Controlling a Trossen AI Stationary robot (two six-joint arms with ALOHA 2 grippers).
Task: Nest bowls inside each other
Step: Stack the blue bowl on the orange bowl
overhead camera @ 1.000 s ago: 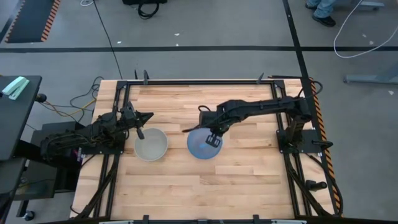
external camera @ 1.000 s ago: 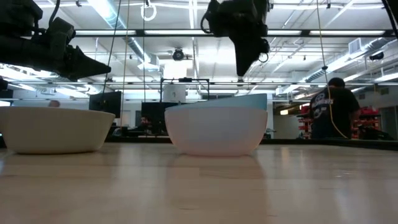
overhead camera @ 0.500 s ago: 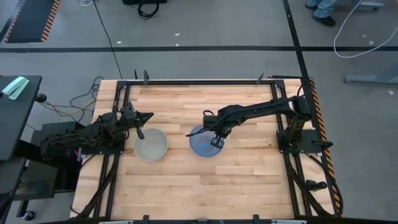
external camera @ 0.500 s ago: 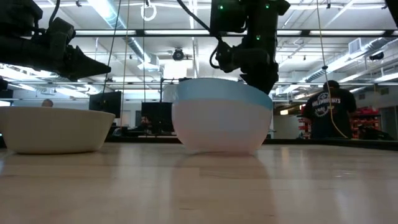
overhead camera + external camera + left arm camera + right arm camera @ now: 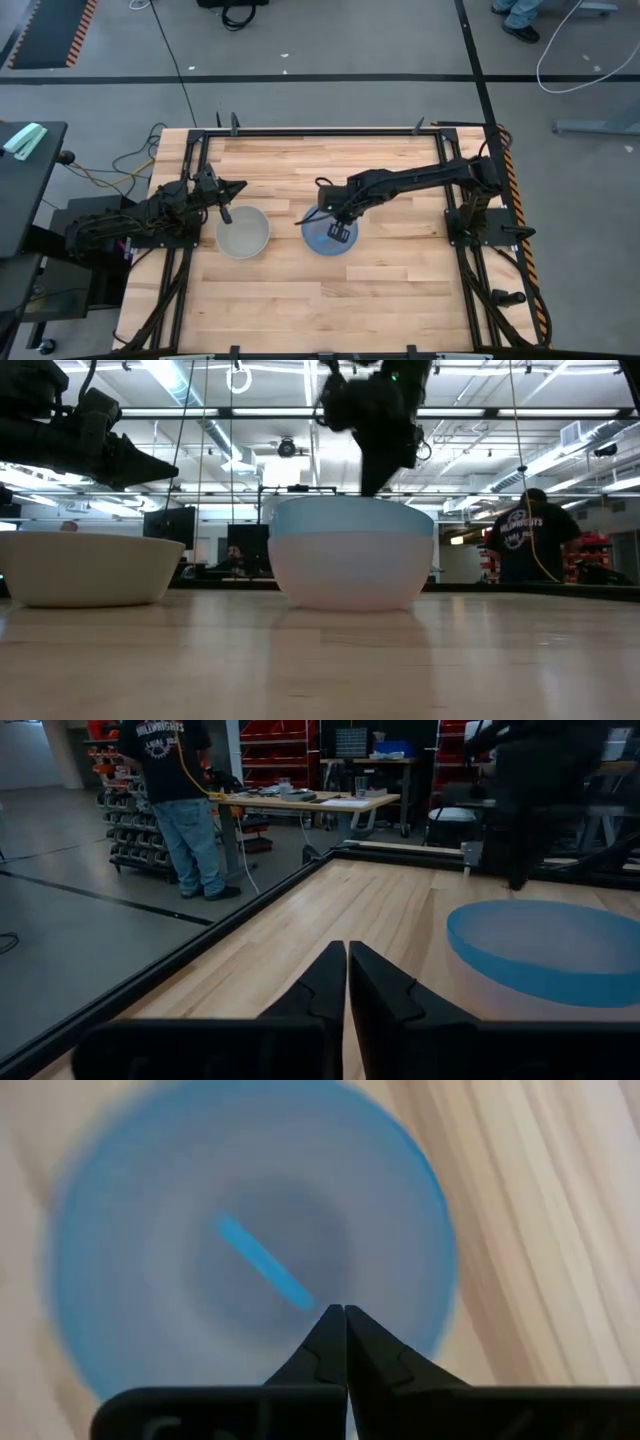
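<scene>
The blue bowl (image 5: 328,238) sits level inside a pale, pinkish outer bowl (image 5: 350,575) at the table's middle; its blue rim (image 5: 350,515) shows above the outer wall. No clearly salmon-orange bowl shows. The grey-white bowl (image 5: 243,233) stands alone to the left, on its base. My right gripper (image 5: 335,1315) is shut and hangs just above the blue bowl's inside (image 5: 250,1260), its tips meeting the rim line in the low view (image 5: 368,485). My left gripper (image 5: 347,960) is shut and waits above the grey-white bowl's far-left rim (image 5: 226,214).
Bare wooden table lies near and far of the bowls, inside a black frame (image 5: 320,130). In the room beyond stand people (image 5: 528,540), shelves and a workbench (image 5: 330,800).
My right gripper dropped onto the right side of the blue bowl's rim, then rose and moved a little toward the table's left, over the bowl's middle. The blue bowl, first tilted with its right side high, now sits level in the outer bowl.
</scene>
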